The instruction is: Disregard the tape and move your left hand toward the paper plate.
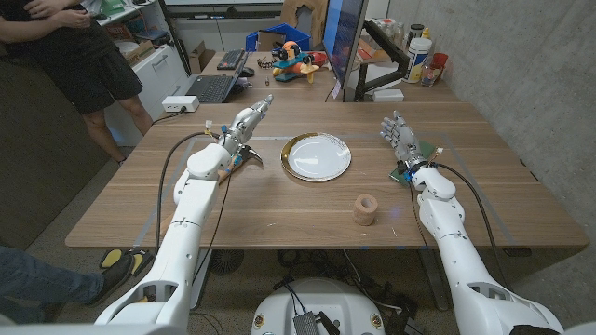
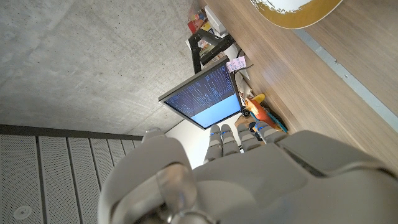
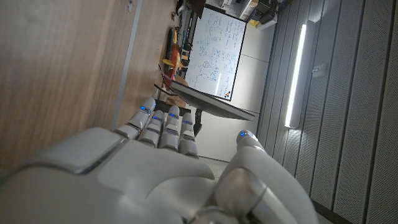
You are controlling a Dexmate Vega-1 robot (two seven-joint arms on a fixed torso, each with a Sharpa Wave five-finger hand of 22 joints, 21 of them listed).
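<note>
A: Head view first: which step is this?

B: I judge it the approach itself. The roll of tape sits nearest the robot, on the bench to the near right of the paper plate, with nothing touching it, as the task wants.

A: And the left hand?

B: The left hand is left of the plate, near but apart from it, fingers stretched out and pointing away from the robot. It grasps nothing that I can see. It does not touch the bench.

A: What does the next move call for?

B: A sideways sweep to the right, toward the plate's rim.

A: The other hand?

B: The right hand stands well right of the plate, fingers up and apart, holding nothing. Beyond the plate, a monitor stands at the far edge.
</note>
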